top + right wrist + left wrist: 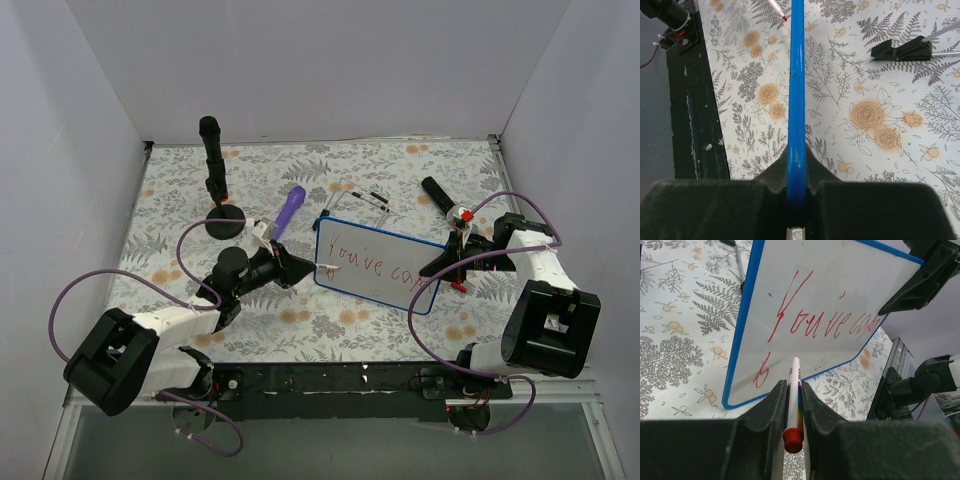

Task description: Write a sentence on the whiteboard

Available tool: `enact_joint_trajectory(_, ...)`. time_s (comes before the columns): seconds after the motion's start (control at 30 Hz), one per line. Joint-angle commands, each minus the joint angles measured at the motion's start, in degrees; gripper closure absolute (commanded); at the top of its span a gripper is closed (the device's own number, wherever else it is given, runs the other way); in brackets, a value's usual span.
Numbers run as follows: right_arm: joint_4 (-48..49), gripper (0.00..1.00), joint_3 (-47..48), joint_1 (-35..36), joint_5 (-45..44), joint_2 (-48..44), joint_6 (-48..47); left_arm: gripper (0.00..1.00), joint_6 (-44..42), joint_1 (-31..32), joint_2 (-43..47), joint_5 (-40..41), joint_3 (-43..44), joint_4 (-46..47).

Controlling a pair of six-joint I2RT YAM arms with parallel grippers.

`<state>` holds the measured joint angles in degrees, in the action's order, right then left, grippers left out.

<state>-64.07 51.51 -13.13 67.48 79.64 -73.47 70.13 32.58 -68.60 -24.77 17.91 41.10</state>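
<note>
Backdrop: plain pale walls (300,60) close in three sides of a bench (170,200) covered in a fern-and-flower print.
Whiteboard (385,262): lies right of centre on the bench between the two arms, turned at a slant to the bench edges. Its blue rim runs edge-on up the middle of the right wrist view. Whether its feet touch the bench cannot be told.
Sentence (815,320): thin red script. The top line reads "You've" and then a few more letters that run toward the right hand. Below it, near the board's left edge, stands a red letter "b" that starts a second line.
Right hand (432,270): closed on the whiteboard, its two fingers clamping the blue rim at the right end of the board.
Left hand (794,387): closed on a marker (794,405), pinched roughly level between the fingers.
Marker: white barrel with a coloured stripe and a red end toward the wrist. Its tip points at the lower left part of the board, just right of the second line's first letter. Whether it touches the surface cannot be told.
Black stand (212,170): upright on a round base at the far left, well apart from the board.
Purple object (291,208): lies just beyond the left hand.
Black clip (365,195): on the bench just behind the board's far edge.
Black-handled tool (445,200): lies near the far right corner of the board.
</note>
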Motion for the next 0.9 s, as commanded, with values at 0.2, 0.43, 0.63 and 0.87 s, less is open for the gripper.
enact_joint_trajectory(0.2,1.0,0.99,-0.4,-0.2,-2.2,0.1,-1.2,1.0,-0.9,-0.2,-3.0,2.8,3.2,1.4)
enact_joint_trajectory(0.43,1.0,0.99,-0.4,-0.1,-2.2,0.2,-1.2,1.0,-2.6,-0.2,-3.4,3.5,2.7,-3.5)
enact_joint_trajectory(0.63,1.1,0.99,-0.4,-0.2,-2.2,0.1,-1.3,1.0,-3.2,-0.2,-5.0,3.5,2.3,-5.2)
enact_joint_trajectory(0.87,1.1,0.99,-0.5,-0.1,-2.2,-0.1,-1.3,1.0,-4.3,-0.1,-7.0,3.4,2.8,-7.5)
